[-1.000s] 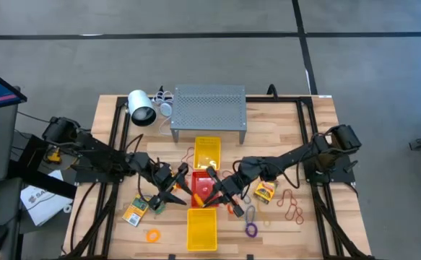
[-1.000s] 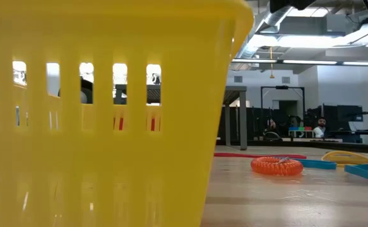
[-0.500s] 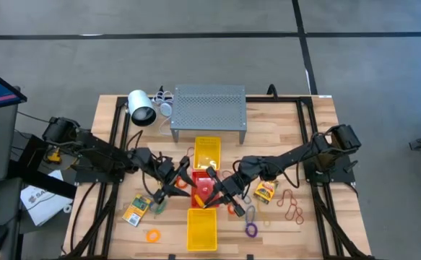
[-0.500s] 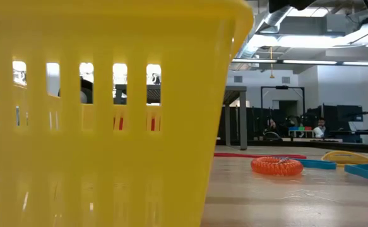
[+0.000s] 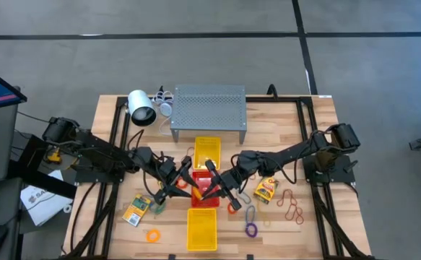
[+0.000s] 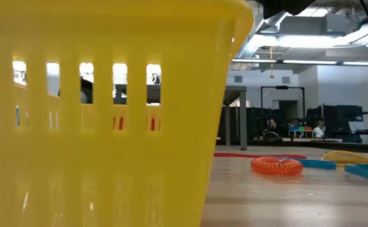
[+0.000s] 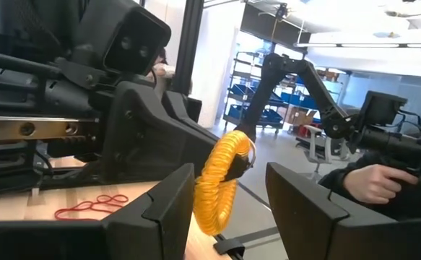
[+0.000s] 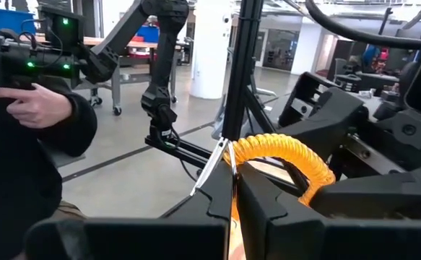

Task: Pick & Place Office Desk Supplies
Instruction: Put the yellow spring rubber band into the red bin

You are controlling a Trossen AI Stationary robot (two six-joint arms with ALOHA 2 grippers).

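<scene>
An orange coiled ring (image 7: 221, 184) hangs above the red tray (image 5: 199, 196) at the table's middle. My right gripper (image 5: 215, 186) is shut on it. My left gripper (image 5: 175, 184) faces it from the left and stands open, with one finger (image 7: 170, 209) on each side of the ring. I cannot tell whether the ring touches either left finger. In the right wrist view the ring (image 8: 286, 155) arcs away from my shut fingertips (image 8: 232, 173). My right gripper pinches the ring's small metal loop between its two fingertips. The fingers come roughly level from the table's right. The ring hangs clear of the tray, standing on edge between my left gripper's fingers.
Yellow trays lie beyond (image 5: 208, 152) and nearer than (image 5: 202, 230) the red one. Card packets (image 5: 135, 212) (image 5: 266, 189), red bands (image 5: 292, 206), a purple ring (image 5: 251, 230) and an orange ring (image 5: 153, 235) lie around. A mesh stand (image 5: 209, 108) and a white lamp (image 5: 141, 108) stand at the back.
My left gripper has drifted a little toward the red tray and the right gripper. It stays open. My right gripper stays shut on the ring, which remains clear of the tray.
</scene>
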